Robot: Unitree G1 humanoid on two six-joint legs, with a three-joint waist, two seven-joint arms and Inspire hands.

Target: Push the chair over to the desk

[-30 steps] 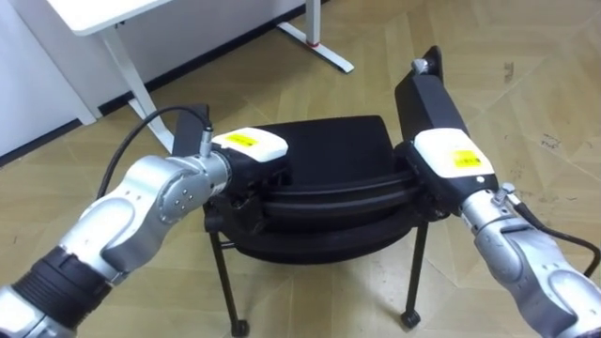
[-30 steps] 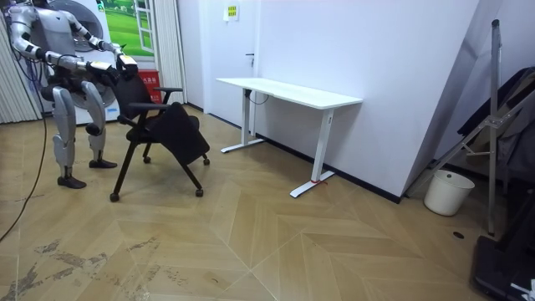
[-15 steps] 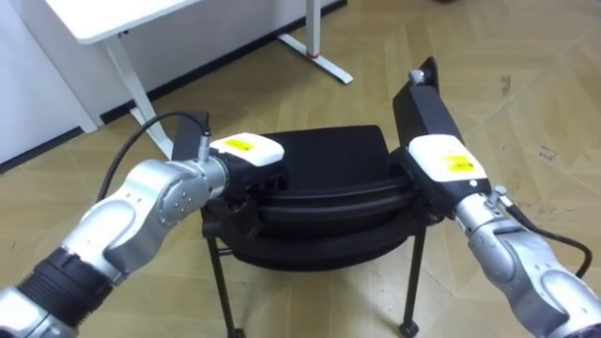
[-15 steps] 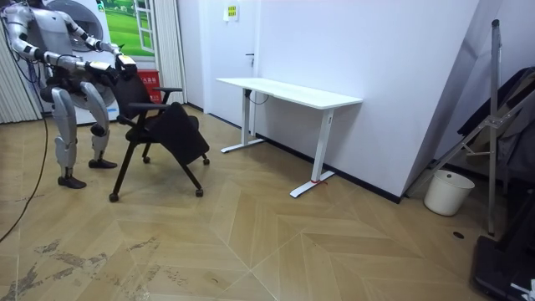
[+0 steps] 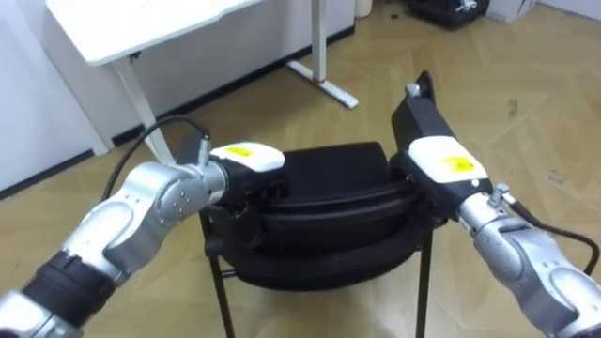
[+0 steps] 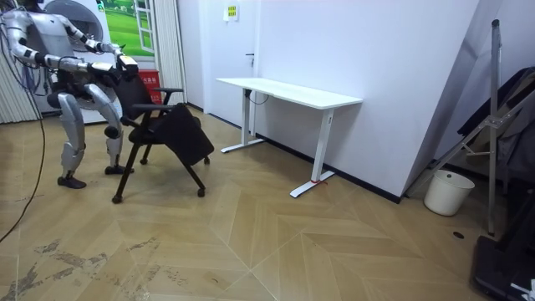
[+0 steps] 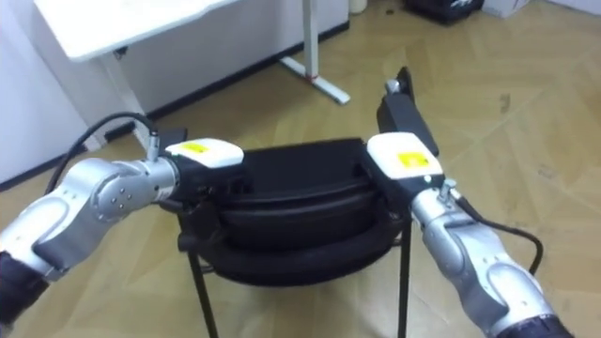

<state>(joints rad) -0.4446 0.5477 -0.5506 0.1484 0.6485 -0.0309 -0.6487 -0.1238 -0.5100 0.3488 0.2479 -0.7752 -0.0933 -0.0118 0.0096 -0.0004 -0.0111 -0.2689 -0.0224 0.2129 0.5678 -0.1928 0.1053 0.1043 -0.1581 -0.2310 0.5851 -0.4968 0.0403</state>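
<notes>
Pale wood parquet floor (image 6: 334, 242) in a chevron pattern, scuffed at near left. Plain white wall (image 6: 393, 50) along the far right. White desk (image 6: 288, 90) on white legs against that wall. Pale door (image 6: 234, 75) at far, left of the desk. Long light curtain (image 6: 171, 42) further left, beside a green landscape picture (image 6: 125, 18). White bin (image 6: 448, 192) on the floor at right, next to dark folded stands (image 6: 501, 109) leaning by the wall. Even indoor light, soft shadows.
</notes>
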